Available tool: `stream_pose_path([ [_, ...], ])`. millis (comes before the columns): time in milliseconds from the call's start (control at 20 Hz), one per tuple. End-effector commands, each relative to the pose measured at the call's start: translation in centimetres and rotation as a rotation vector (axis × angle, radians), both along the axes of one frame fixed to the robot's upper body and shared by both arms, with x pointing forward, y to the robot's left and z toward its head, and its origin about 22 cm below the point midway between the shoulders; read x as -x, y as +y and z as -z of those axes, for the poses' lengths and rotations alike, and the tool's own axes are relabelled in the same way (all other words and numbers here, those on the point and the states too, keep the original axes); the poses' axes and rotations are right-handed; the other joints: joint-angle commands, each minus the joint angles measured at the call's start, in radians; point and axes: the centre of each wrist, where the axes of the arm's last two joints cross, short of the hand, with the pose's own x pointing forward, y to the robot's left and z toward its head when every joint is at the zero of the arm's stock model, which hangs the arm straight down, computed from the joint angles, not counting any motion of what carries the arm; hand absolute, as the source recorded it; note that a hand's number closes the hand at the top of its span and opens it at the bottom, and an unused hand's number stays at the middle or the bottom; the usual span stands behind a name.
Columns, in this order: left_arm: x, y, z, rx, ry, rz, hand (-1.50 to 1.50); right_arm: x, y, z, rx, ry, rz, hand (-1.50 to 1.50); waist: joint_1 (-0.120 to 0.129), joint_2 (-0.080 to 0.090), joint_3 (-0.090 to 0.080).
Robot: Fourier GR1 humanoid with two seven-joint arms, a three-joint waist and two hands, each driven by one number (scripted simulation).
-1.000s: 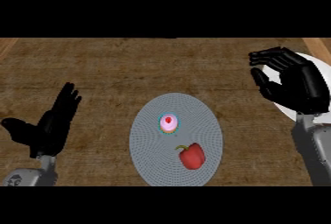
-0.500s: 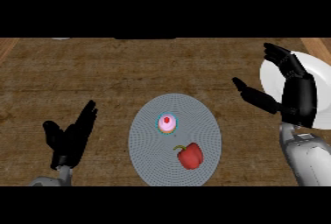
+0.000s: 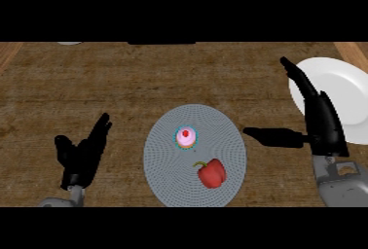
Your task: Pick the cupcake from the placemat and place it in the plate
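A small cupcake (image 3: 186, 137) with pink icing and a red top sits on the round grey placemat (image 3: 173, 170), a little above its middle. At the right edge lies the white plate (image 3: 342, 92), partly hidden by my right hand (image 3: 320, 121). That hand is open, fingers straight and pointing up, thumb stretched left toward the placemat, apart from the cupcake. My left hand (image 3: 82, 153) rests open at the lower left, fingers up, well left of the placemat.
A red bell pepper (image 3: 211, 173) lies on the placemat below and right of the cupcake. The wooden counter (image 3: 108, 82) spreads all around. A pale object (image 3: 69, 43) shows at the top left edge.
My right hand has dropped and opened out, fingers straightening in front of the plate. My left hand has sunk lower and shifted right. The cupcake and pepper stay put.
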Motion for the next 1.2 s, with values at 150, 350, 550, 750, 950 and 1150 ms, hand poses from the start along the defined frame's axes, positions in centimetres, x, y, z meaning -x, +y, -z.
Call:
stream_pose_path([
  [150, 0.2, 0.2, 1.3, 0.014, 0.091, 0.014, 0.0, 1.9, 4.8, -3.7, 0.241, 0.235, -0.111, -1.5, 0.003, 0.005, -0.008],
  [350, 0.6, 0.9, 1.3, 0.017, 0.088, 0.012, 0.0, 1.9, 7.3, -4.4, 0.309, 0.328, -0.077, -1.5, 0.01, 0.008, -0.006],
  [550, 0.3, -0.7, 1.2, 0.011, 0.081, 0.011, 0.0, 1.1, 11.9, -3.6, 0.342, 0.366, -0.09, -1.5, 0.015, 0.01, -0.005],
  [750, 0.9, 0.4, 1.4, 0.031, 0.095, 0.029, 0.0, 0.6, 14.2, -4.1, 0.38, 0.386, -0.044, -1.5, 0.016, 0.009, -0.005],
  [950, 2.0, -0.7, 1.5, 0.036, 0.094, 0.018, 0.0, 1.1, 15.9, -2.3, 0.399, 0.474, -0.055, -1.5, 0.015, 0.009, -0.005],
  [1150, 0.5, -0.2, 1.6, 0.018, 0.083, 0.004, 0.0, 0.1, 14.2, -0.6, 0.368, 0.525, -0.106, -1.5, 0.008, 0.011, -0.004],
])
